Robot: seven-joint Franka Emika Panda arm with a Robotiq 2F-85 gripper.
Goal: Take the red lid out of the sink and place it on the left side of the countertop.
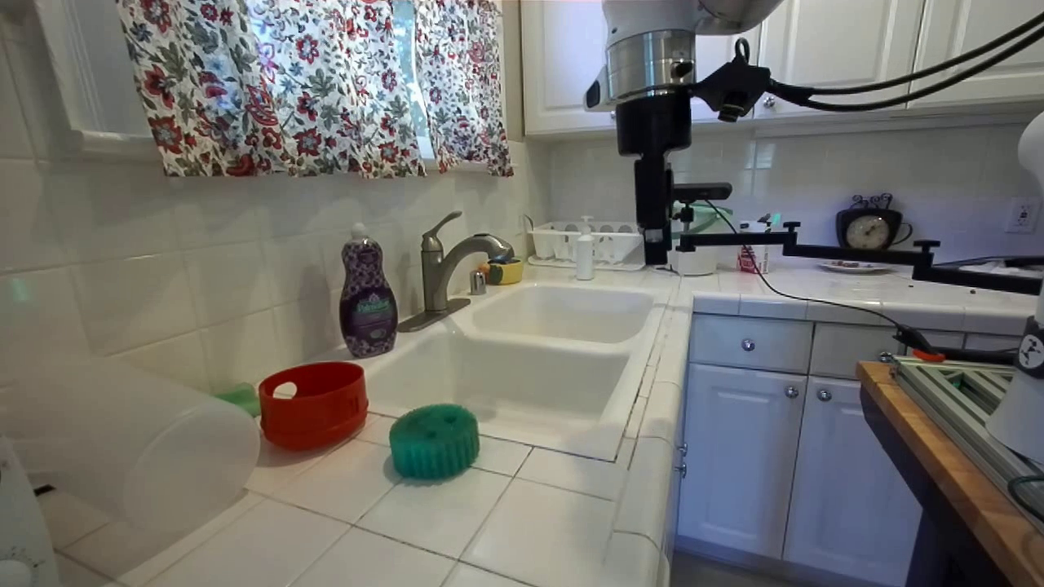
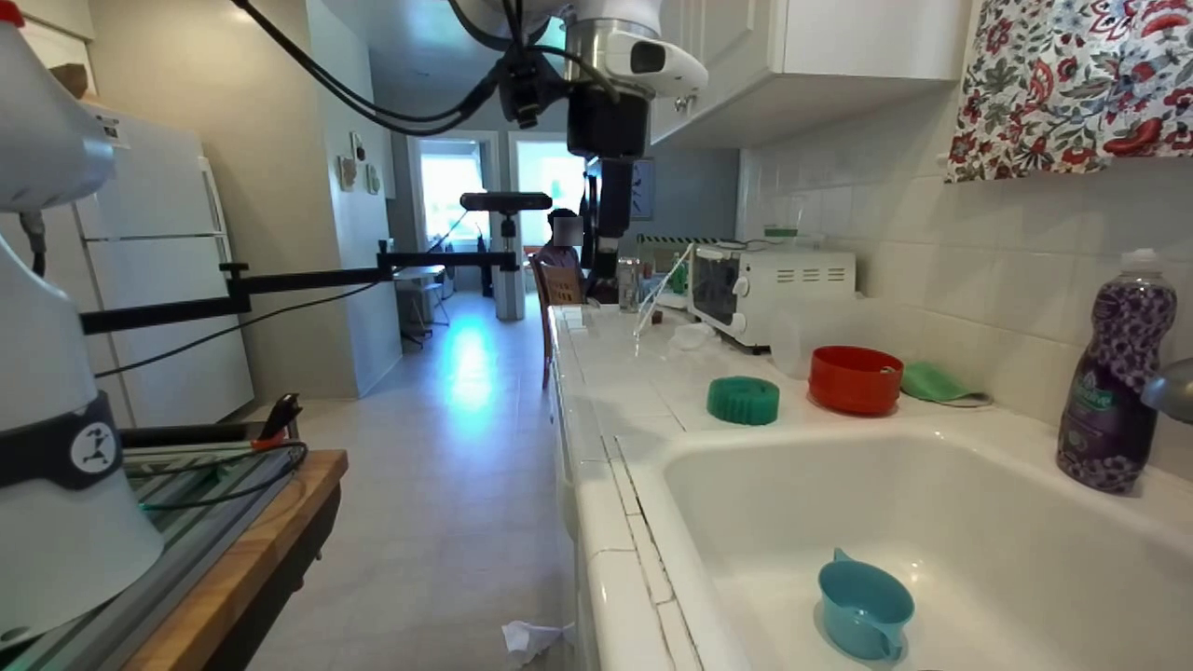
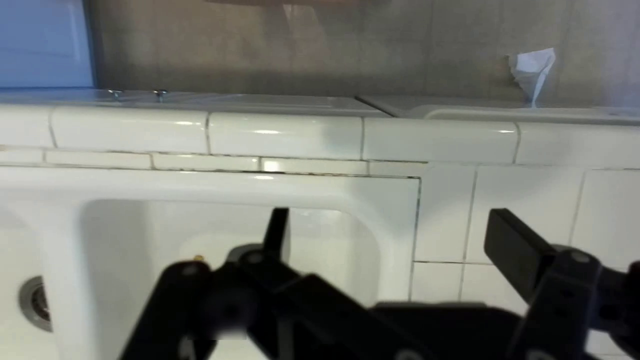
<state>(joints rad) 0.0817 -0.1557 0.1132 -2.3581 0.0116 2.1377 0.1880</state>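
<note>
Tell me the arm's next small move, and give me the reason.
I'd probably draw the gripper back from the countertop without grasping anything: it is open and empty, and the red lid already rests on the countertop's left side, beside the sink, so the placing looks done.

Faucet [image 2: 1172, 391] and sink [image 2: 979, 508] partly beyond the edges of an exterior view

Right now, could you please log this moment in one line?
jaws: open, empty | red lid: on countertop, near green piece | blue cup: inside sink
</note>
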